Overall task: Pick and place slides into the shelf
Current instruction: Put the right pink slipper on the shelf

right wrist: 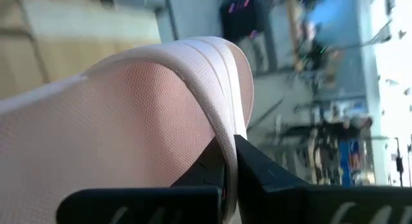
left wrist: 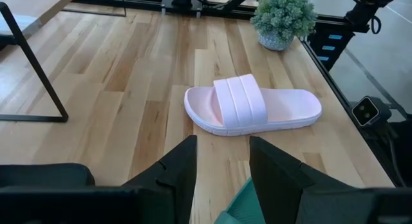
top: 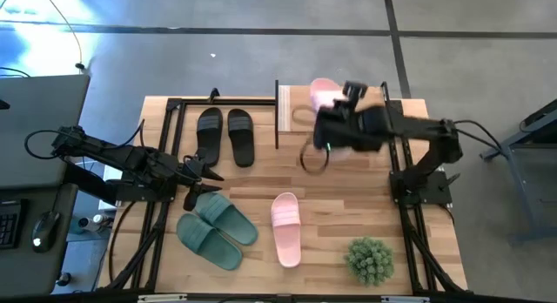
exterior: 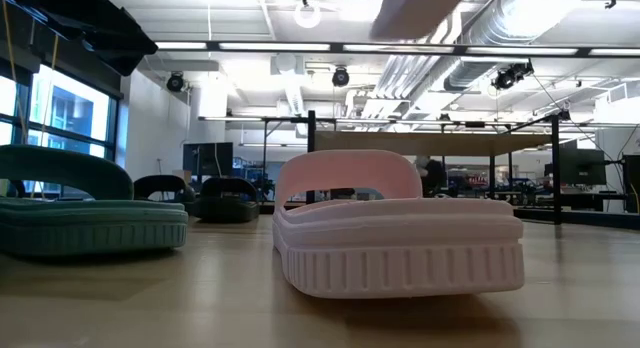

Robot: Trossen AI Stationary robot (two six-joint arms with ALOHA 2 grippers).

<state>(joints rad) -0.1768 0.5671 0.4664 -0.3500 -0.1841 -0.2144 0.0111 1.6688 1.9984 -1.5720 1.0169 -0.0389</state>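
pink slide pinched by its strap edge, five more waiting on the table

nearest in the high view sit the spiky plant (top: 370, 259) at the near right, one pale pink slide (top: 285, 226) lying flat near the middle, and the dark green pair (top: 218, 228) to its left, side by side and touching. the count on the table runs to one pink, two green and, farther off, two black slides (top: 225, 135) lying parallel. the sixth, the held pink slide (right wrist: 129, 114), is up in the air, so three pairs in all and one plant.

the left gripper (left wrist: 222, 169) hovers just left of the green pair, its fingers partly parted with nothing between them, pointing across at the lying pink slide.

farther back, the right gripper (top: 344, 120) has its fingers pressed tight on the thin edge of the held slide's strap, as the right wrist view shows, carrying it above the shelf (top: 291, 107) at the far middle of the table.

judging by the ribbed foam sole in the low view, these slides look light and springy, a little squashy under the fingers and not fragile. the wide strap arch looks like the sensible place to grip: it stands clear of the table and gives a thin edge to pinch. held by that edge alone, a slide may well swing or twist.
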